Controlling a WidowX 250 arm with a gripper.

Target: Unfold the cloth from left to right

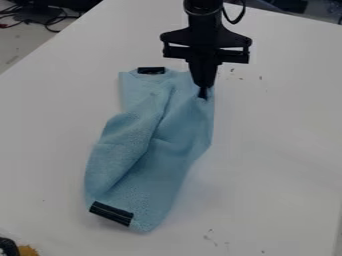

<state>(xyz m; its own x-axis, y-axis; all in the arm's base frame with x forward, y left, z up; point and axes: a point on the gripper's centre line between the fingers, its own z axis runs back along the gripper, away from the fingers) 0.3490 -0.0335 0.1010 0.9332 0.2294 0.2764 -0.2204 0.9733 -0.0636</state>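
Well, beginning at my far left, black and red cables (pixel 51 24) lie tangled near a dark object (pixel 57 4) on a grey surface (pixel 23 50) beyond the counter (pixel 274 145). In the near left corner sit a black thing (pixel 8 246) and, just beside it, an orange-yellow one (pixel 28 251), both cut off by the edge of what I see. The counter is white and smooth, and on it, left of its middle, lies the light blue cloth (pixel 170 165), long and rumpled, its near end angled toward the left. A black strip (pixel 112 213) sits aslant at that near end; another black strip (pixel 151 70) lies across the far end. Between them a loose fold bulges on the cloth's left side, with a deep crease running down beside it. My gripper (pixel 203 93) hangs from above at the cloth's far right part, touching it. I have my fingers (pixel 202 74) together there, though I cannot tell whether a pinch of fabric is caught between them. Right of them, small dark specks (pixel 232 77) dot the counter, and more specks (pixel 212 237) lie near its close edge. Past the far right edge, the room shows dark shapes (pixel 294 5).
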